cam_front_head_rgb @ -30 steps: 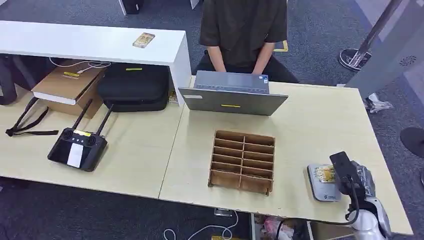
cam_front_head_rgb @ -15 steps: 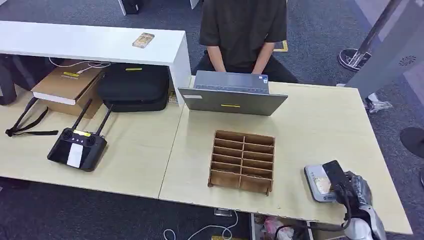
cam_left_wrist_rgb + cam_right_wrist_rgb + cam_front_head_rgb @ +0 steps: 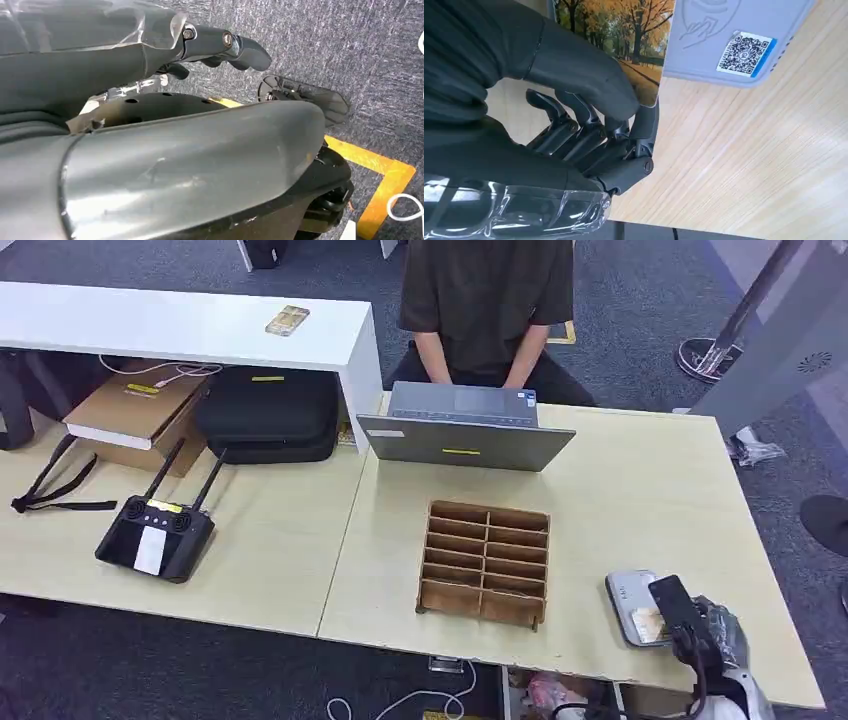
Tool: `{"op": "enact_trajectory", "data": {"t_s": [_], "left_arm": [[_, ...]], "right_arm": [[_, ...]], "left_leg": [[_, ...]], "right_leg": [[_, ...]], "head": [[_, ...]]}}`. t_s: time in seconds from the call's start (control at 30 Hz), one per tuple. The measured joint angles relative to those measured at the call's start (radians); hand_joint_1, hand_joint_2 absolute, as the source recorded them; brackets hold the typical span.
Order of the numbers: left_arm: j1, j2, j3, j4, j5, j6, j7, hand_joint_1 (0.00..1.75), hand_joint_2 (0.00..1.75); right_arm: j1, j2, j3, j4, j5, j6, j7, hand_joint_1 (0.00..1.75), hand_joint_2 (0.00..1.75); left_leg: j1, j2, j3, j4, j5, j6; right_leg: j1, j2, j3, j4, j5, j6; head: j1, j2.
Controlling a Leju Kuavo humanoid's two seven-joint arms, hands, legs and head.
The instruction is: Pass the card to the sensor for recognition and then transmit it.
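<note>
Robot's right hand (image 3: pixel 574 125) pinches a card printed with autumn trees (image 3: pixel 624 35) between thumb and dark fingers, holding it over the flat grey sensor pad with a QR sticker (image 3: pixel 744 45) at the pale wooden table's (image 3: pixel 640 490) near right edge. Left hand (image 3: pixel 220 47), apparently empty with fingers curled, hangs above grey carpet.

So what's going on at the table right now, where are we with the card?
The right hand pinches the card, an autumn-trees picture, and holds it over the grey sensor pad at the table's near right corner. The wooden slot organizer sits mid-table. A person sits behind the laptop across the table. The left hand hangs by the floor, holding nothing.
</note>
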Motion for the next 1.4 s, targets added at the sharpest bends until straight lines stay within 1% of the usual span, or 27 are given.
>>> {"op": "enact_trajectory", "data": {"t_s": [0.07,0.2,0.3,0.7,0.83,0.9,1.07,1.17,1.3,1.4], "left_arm": [[0.000,0.000,-0.004,0.000,0.001,0.002,0.001,0.00,0.00],[0.003,0.000,-0.013,-0.004,0.005,0.009,0.002,0.00,0.00],[0.005,0.000,-0.023,-0.006,0.008,0.010,0.002,0.00,0.00],[0.007,0.001,-0.032,-0.006,0.028,-0.003,0.005,0.00,0.00],[0.007,0.001,-0.034,-0.006,0.041,-0.004,-0.002,0.00,0.00],[0.007,0.001,-0.035,-0.006,0.051,-0.004,-0.009,0.00,0.00],[0.007,-0.001,-0.036,-0.006,0.073,0.003,-0.028,0.00,0.00],[0.007,-0.003,-0.040,-0.006,0.080,0.014,-0.039,0.00,0.00],[0.005,-0.008,-0.045,-0.006,0.089,0.026,-0.045,0.00,0.00],[0.004,-0.010,-0.046,-0.006,0.090,0.032,-0.048,0.00,0.00]], "right_arm": [[0.007,0.004,-0.005,-0.010,0.004,-0.010,-0.005,1.75,1.75],[0.015,0.019,-0.020,-0.041,0.024,-0.067,-0.018,1.75,1.75],[0.022,0.026,-0.027,-0.078,0.033,-0.093,-0.028,1.75,1.75],[0.054,0.042,-0.035,-0.174,0.037,-0.116,-0.044,1.75,1.75],[0.058,0.043,-0.036,-0.198,0.045,-0.149,-0.064,1.75,1.75],[0.061,0.044,-0.039,-0.216,0.045,-0.181,-0.078,1.75,1.75],[0.082,0.050,-0.049,-0.313,0.060,-0.302,-0.131,1.75,1.75],[0.099,0.067,-0.056,-0.399,0.073,-0.401,-0.170,1.75,1.75],[0.118,0.093,-0.060,-0.498,0.082,-0.513,-0.211,1.75,1.75],[0.125,0.118,-0.061,-0.562,0.091,-0.578,-0.229,1.75,1.75]], "left_leg": [[0.000,0.000,0.000,0.000,0.000,0.000],[0.000,0.000,0.000,0.000,0.000,0.000],[0.000,0.000,0.000,0.000,0.000,0.000],[0.000,0.000,0.000,0.000,0.000,0.000],[0.000,0.000,0.000,0.000,0.000,0.000],[0.000,0.000,0.000,0.000,0.000,0.000],[0.000,0.000,0.000,0.000,0.000,0.000],[0.000,0.000,0.000,0.000,-0.001,-0.001],[0.000,0.000,0.000,0.000,-0.001,-0.001],[0.000,0.000,0.000,0.000,-0.001,-0.001]], "right_leg": [[0.000,0.000,0.000,0.000,0.000,0.000],[0.000,0.000,0.000,0.000,0.000,0.000],[0.000,0.000,0.000,0.000,0.000,0.000],[0.000,0.000,0.000,0.000,0.000,0.000],[0.000,0.000,0.000,0.000,0.000,0.000],[0.000,0.000,0.000,0.000,0.000,0.000],[0.000,0.000,0.000,0.000,0.000,0.000],[0.000,0.000,0.000,0.000,-0.001,0.000],[0.000,0.000,0.000,0.000,-0.001,0.000],[0.000,0.000,0.000,0.000,-0.001,0.000]], "head": [[0.000,0.000],[0.000,0.000],[0.000,0.000],[0.000,0.000],[0.000,0.000],[0.000,0.000],[0.000,0.000],[0.000,0.000],[0.000,0.000],[0.000,0.000]]}}
